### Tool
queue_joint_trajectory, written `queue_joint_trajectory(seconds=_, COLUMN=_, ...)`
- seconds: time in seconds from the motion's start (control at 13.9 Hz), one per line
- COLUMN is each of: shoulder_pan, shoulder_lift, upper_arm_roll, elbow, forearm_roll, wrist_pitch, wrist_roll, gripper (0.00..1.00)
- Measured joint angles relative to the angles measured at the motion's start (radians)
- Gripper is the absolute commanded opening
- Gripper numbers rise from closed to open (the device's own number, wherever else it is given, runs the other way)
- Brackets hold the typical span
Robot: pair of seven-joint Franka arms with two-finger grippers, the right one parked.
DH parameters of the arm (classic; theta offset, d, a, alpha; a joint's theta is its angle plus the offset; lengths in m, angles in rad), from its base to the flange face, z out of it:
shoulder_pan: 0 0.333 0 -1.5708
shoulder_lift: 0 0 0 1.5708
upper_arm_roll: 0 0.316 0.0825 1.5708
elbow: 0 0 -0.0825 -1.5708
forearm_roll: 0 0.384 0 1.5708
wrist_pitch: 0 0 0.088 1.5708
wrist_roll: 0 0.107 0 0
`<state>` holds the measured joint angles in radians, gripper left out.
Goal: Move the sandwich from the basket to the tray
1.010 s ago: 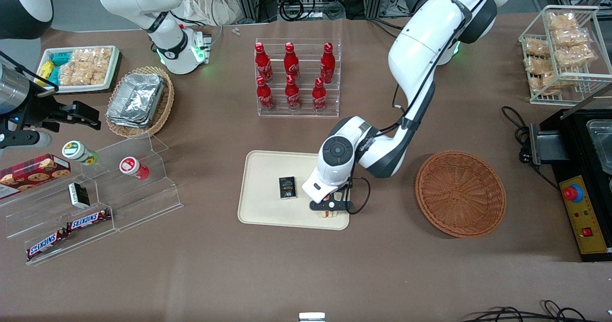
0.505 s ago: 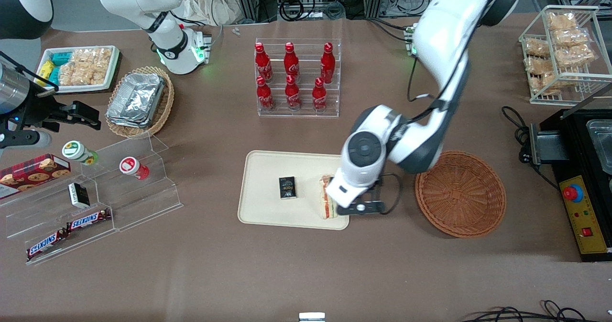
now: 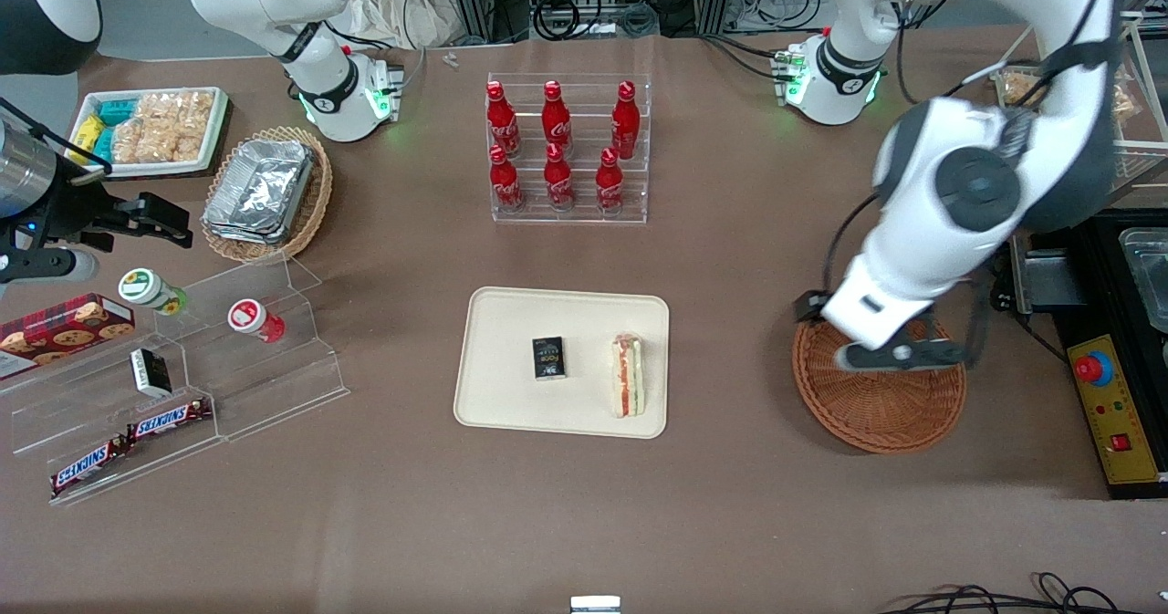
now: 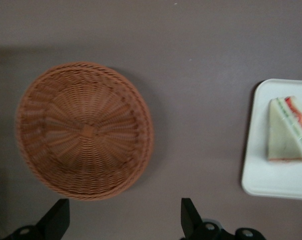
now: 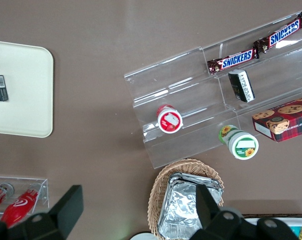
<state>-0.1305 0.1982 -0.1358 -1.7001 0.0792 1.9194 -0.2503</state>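
The sandwich point(image 3: 627, 376) lies flat on the cream tray point(image 3: 511, 404), close to the rim at the end nearest the working arm, its long axis running from the edge nearer the front camera toward the edge farther from it, striped red-and-green filling showing along one side. A small black packet point(image 3: 548, 358) sits beside it on the same tray, apart from the bread. The left arm's hand point(image 3: 899, 351) hangs above the round woven basket point(image 3: 876, 409), its two fingers spread wide with nothing between them; the wrist view shows both dark fingertips point(image 4: 190, 215) parted over bare brown surface point(image 4: 191, 60), with the basket point(image 4: 84, 130) holding nothing and the sandwich point(image 4: 288, 130) off to one side on the tray's corner point(image 4: 256, 182). The relation that matters is sideways: the sandwich lies well apart from the hand, toward the parked arm's end, with a strip of open surface between basket and tray. Judged from how things lie, the transfer looks complete, and any coming move would likely be a retreat, not another reach.
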Motion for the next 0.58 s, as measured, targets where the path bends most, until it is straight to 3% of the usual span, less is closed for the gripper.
queue_joint_trajectory(seconds=0.29, shoulder_pan=0.136, shoulder_lift=-0.088, upper_arm_roll=0.004, elbow=-0.072, forearm_roll=-0.019, wrist_pitch=-0.040, wrist_roll=0.287, gripper=1.00)
queue_joint_trajectory(seconds=0.58, shoulder_pan=0.167, shoulder_lift=-0.065, upper_arm_roll=0.004, elbow=0.024, forearm_roll=-0.021, wrist_pitch=-0.143, wrist_roll=0.429, gripper=1.00)
